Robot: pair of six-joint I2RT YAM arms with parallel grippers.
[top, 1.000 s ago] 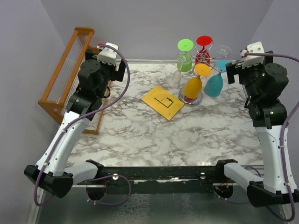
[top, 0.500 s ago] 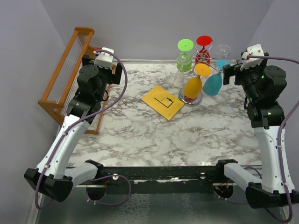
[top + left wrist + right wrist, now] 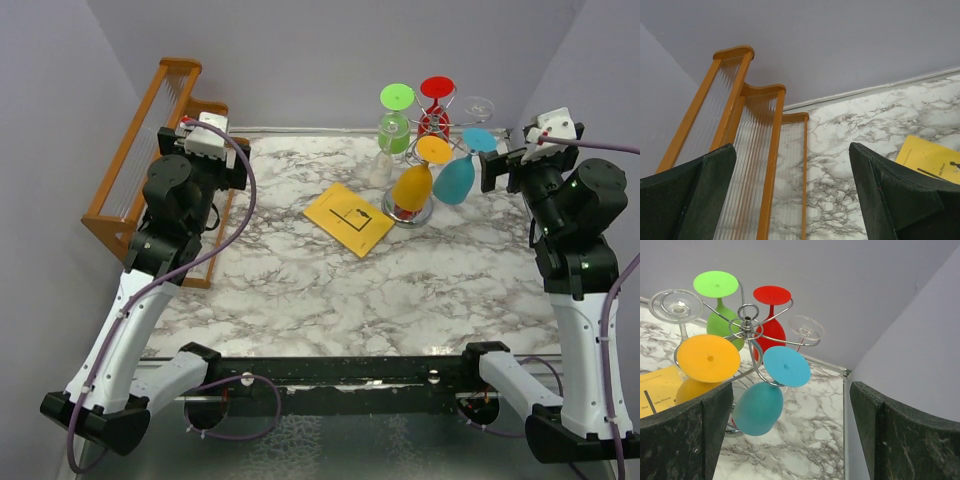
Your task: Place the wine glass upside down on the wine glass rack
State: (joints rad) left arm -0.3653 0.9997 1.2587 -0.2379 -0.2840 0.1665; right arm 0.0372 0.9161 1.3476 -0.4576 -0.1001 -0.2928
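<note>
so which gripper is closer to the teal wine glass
Right. The right gripper sits just beside the teal wine glass; the left gripper is far off by the wooden rack.

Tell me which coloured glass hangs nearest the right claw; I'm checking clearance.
The teal glass, hanging right beside the right claw; the orange glass, green glass and red glass hang farther to its left.

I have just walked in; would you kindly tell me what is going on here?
Nothing is being held. Both pincers are open and empty: the right pincer faces the wire rack, close to the teal glass but apart from it; the left pincer points at the wooden rack. Six glasses hang upside down on the wire rack.
</note>
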